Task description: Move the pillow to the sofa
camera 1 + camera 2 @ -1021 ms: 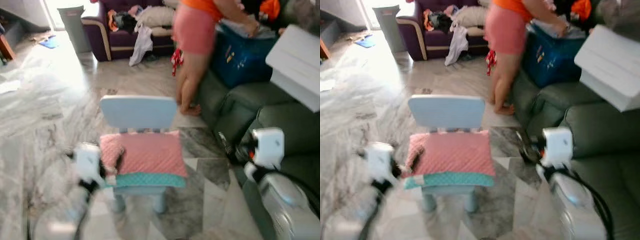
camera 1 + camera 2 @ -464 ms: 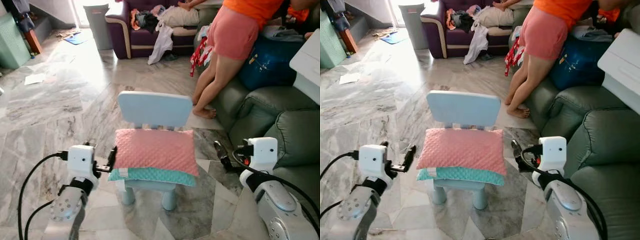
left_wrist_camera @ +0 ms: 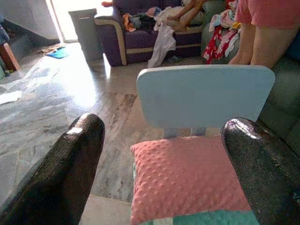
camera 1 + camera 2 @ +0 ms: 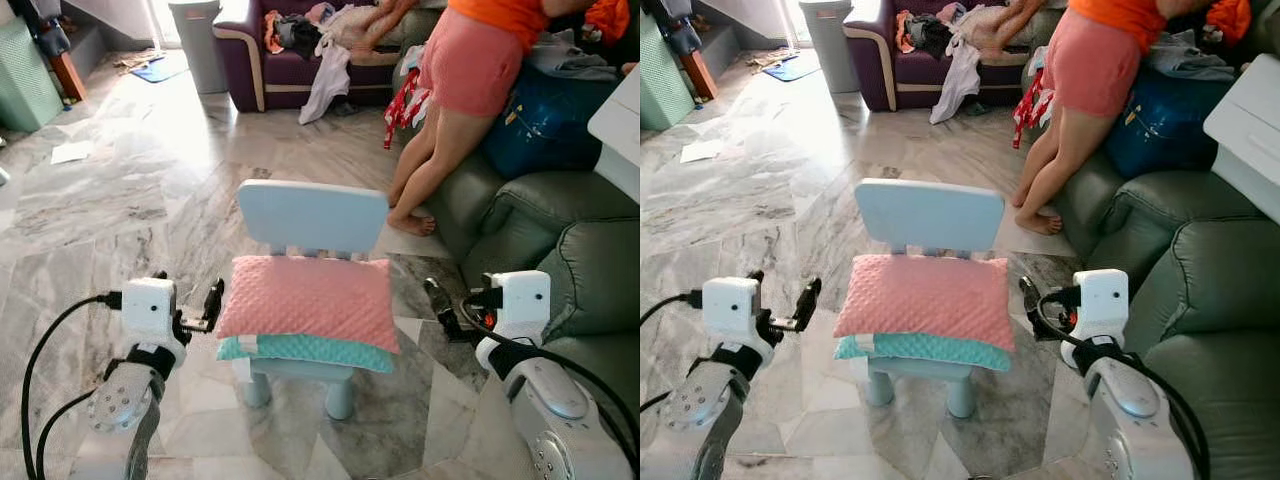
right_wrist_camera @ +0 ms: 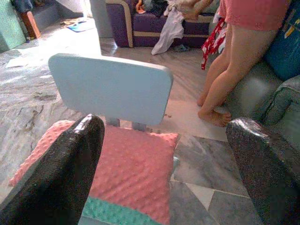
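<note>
1. The pillow (image 4: 305,303) is a soft, wide load lying flat on the seat of the small blue chair (image 4: 312,216). If I close on it from one side alone it will likely sag and fold, then slide off the far edge of the seat onto the floor (image 4: 110,200).

2. The chair looks light. If either arm pushes sideways instead of lifting, I judge it could skid on the polished stone or tip, taking the pillow along.

3. A person (image 4: 468,70) stands close behind the chair, leaning over the grey-green sofa (image 4: 560,240). A wide swing toward that sofa could brush their legs, so the carry wants a low, short path.

4. The sofa also carries a blue bag (image 4: 540,115) and a white box (image 4: 622,120); I'd need the bare cushion nearer me, or the pillow may land on clutter and roll off.

5. My left gripper (image 4: 212,305) sits just beside the pillow's left end, well above the seat, fingers spread wide and holding nothing; no fingertip touches the fabric.

6. My right gripper (image 4: 440,305) hangs near the pillow's right end with a visible gap, between chair and sofa. Its wrist view shows the fingers (image 5: 61,173) spread apart and empty, the pillow lying ahead between them.
</note>
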Available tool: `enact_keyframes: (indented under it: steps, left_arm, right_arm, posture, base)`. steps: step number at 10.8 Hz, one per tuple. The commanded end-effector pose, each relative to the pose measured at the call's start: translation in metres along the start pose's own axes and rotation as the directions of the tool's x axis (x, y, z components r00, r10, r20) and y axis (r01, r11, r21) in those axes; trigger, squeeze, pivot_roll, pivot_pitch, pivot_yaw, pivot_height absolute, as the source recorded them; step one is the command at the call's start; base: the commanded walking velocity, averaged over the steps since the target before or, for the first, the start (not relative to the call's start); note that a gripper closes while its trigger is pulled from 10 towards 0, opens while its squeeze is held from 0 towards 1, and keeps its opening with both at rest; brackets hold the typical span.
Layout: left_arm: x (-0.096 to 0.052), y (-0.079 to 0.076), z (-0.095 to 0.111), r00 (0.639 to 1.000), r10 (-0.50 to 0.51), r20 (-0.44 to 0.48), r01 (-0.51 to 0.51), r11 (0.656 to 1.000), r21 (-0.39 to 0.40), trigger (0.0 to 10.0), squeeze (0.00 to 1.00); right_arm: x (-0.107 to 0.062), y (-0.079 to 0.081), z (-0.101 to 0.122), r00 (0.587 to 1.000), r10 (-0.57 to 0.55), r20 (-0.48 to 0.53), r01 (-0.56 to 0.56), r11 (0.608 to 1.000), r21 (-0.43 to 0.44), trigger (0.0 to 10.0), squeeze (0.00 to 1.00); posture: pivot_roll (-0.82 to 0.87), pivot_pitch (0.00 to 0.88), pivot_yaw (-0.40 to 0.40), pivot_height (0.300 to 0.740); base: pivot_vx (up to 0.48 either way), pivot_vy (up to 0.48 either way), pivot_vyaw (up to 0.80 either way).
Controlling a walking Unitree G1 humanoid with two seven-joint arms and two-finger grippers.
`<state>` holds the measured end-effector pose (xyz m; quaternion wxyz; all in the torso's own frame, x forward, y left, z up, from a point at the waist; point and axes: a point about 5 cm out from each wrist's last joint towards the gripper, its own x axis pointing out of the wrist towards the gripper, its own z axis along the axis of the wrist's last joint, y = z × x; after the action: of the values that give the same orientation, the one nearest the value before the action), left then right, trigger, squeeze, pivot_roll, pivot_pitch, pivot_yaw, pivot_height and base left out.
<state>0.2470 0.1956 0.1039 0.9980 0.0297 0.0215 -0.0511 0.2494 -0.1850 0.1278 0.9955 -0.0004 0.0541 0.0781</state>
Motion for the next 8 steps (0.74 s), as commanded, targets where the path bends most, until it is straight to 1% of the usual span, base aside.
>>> enact_keyframes:
  steps: [1,2,5,6,8]
  left_arm:
    - [-0.0014,-0.0037,0.0029,1.000,-0.017,0.009,0.017,1.000,-0.005,10.0,0.00]
    - [-0.0012,-0.0053,0.0024,1.000,-0.024,0.008,0.024,1.000,-0.017,10.0,0.00]
    - [-0.0006,-0.0037,0.0025,0.999,-0.036,0.006,0.036,0.999,-0.018,10.0,0.00]
    - [-0.0008,-0.0055,0.0019,0.998,-0.056,0.000,0.056,0.998,-0.021,10.0,0.00]
    - [-0.0009,-0.0072,0.0011,0.998,-0.063,-0.003,0.063,0.998,-0.028,10.0,0.00]
  right_arm:
    - [-0.0003,0.0002,0.0046,1.000,0.005,0.020,-0.005,1.000,-0.012,10.0,0.00]
    - [-0.0002,0.0004,0.0050,1.000,0.003,0.024,-0.003,1.000,-0.014,10.0,0.00]
    - [-0.0006,0.0015,0.0051,1.000,0.004,0.029,-0.004,1.000,-0.020,10.0,0.00]
    - [-0.0010,0.0015,0.0049,1.000,0.004,0.030,-0.003,1.000,-0.020,10.0,0.00]
    - [-0.0010,0.0028,0.0055,0.999,0.007,0.036,-0.006,1.000,-0.021,10.0,0.00]
  posture:
    - [-0.18,0.087,-0.005,0.740]
    - [-0.19,0.090,-0.002,0.740]
    - [-0.19,0.094,0.005,0.740]
    - [-0.19,0.093,0.006,0.740]
    - [-0.19,0.092,0.005,0.740]
  base:
    - [0.000,0.000,0.00]
    - [0.000,0.000,0.00]
    - [0.265,0.000,0.00]
    - [0.289,0.000,0.00]
    - [0.302,0.000,0.00]
